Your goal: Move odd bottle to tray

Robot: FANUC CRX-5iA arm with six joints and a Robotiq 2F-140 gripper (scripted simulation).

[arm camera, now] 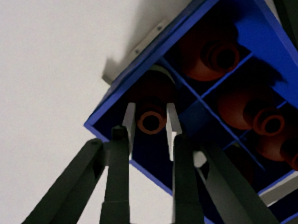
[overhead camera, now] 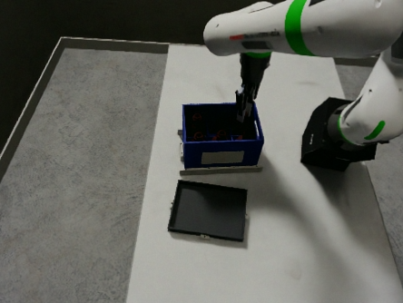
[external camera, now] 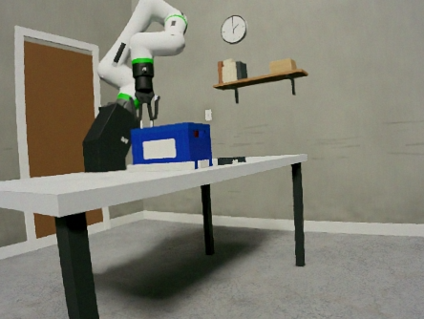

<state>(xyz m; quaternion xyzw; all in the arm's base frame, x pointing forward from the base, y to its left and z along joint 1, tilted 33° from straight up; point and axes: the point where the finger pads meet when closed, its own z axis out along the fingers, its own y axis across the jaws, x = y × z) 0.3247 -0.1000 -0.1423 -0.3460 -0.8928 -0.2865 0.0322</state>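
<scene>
Bottle neck gripped in the crate's corner cell

The claw (arm camera: 151, 121) is closed on the bottle (arm camera: 151, 121); its upright axis runs straight below, inside the crate (arm camera: 118, 85).

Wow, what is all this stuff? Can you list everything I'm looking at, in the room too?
Blue plastic crate: one, blue with a white label, on the table, middle.
Reddish-brown bottles: four show in the wrist view, in the crate's compartments; a fifth cannot be made out.
Gripped bottle: one, reddish-brown, corner compartment, neck between the jaws.
Flat black tray: one, black, beside the crate, nothing on it.
White table: one, white top, dark legs.
Round wall clock: one, white face, high on the wall.
Wooden wall shelf: one, brown, carrying a few boxes.
Brown door: one, left wall.
White robot arm: one, white with green bands, on a black base.
Gripper: one, dark, jaws shut on the bottle neck.
</scene>
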